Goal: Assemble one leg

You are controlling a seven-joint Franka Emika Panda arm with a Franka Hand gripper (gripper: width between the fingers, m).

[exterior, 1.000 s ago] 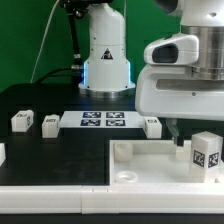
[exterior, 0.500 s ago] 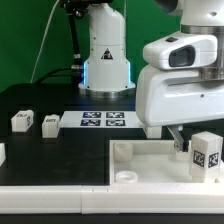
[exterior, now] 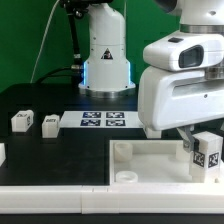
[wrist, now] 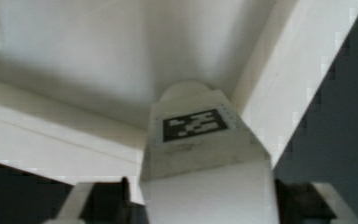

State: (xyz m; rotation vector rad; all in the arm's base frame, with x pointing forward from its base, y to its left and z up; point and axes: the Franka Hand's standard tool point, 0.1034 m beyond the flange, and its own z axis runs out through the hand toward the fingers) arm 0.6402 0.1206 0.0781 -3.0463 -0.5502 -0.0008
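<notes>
My gripper [exterior: 197,148] is closing around a leg [exterior: 208,152], a small white block with a black-and-white tag. The leg stands in the near right corner of the large white tray [exterior: 135,158]. In the wrist view the leg [wrist: 197,140] runs up between my dark fingers [wrist: 108,200], its tagged end close to the tray's inner corner [wrist: 247,95].
Three more legs lie on the black table: two at the exterior view's left [exterior: 21,120] [exterior: 49,124] and one by the tray's far edge [exterior: 152,124]. The marker board [exterior: 102,121] lies between them. The robot base [exterior: 105,55] stands behind.
My gripper has turned in place, over the tray's corner. Nothing else has moved.
</notes>
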